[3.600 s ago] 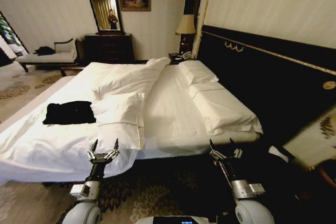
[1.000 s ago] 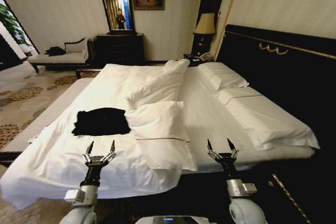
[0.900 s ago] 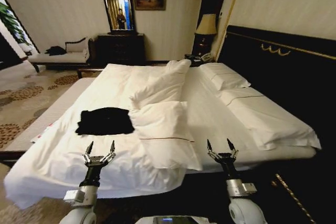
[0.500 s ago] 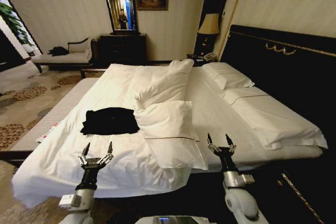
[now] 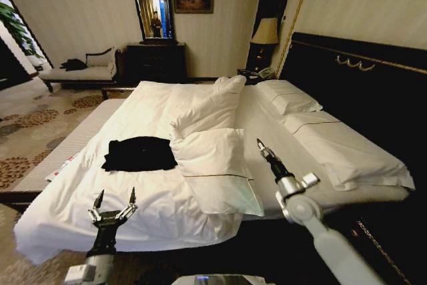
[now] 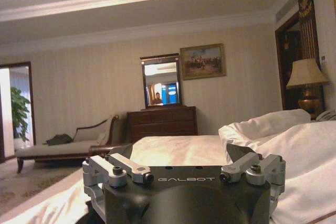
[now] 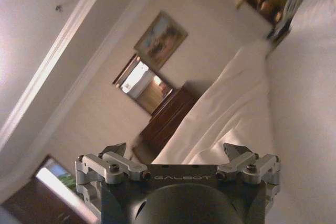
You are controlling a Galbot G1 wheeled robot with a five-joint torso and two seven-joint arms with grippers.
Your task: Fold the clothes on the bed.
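While I watched through the head camera, the bed (image 5: 167, 185) filled most of the room ahead, its white duvet rumpled and its dark headboard (image 5: 360, 78) running off toward two o'clock. The clothes (image 5: 139, 153), a crumpled black T-shirt, lay on the duvet at about ten o'clock from the middle of the mattress, just beside a white pillow (image 5: 210, 153) and well apart from both arms. I could not read any lettering on it.

My left pincer (image 5: 114, 198) stood upright at seven o'clock, over the near edge of the duvet, fingers spread and holding nothing. My right pincer (image 5: 259, 144) was raised and tilted over the bed at about four o'clock, seen edge-on from the head, so from there I could not tell its state.

The right wrist view settled that: both fingers (image 7: 116, 151) stood wide apart with only duvet and wall between them. The left wrist camera looked level across the mattress and showed its own splayed fingers (image 6: 128, 167), plus the mirror (image 6: 161, 81) and dresser (image 6: 163, 123) at the far wall, but not the shirt.
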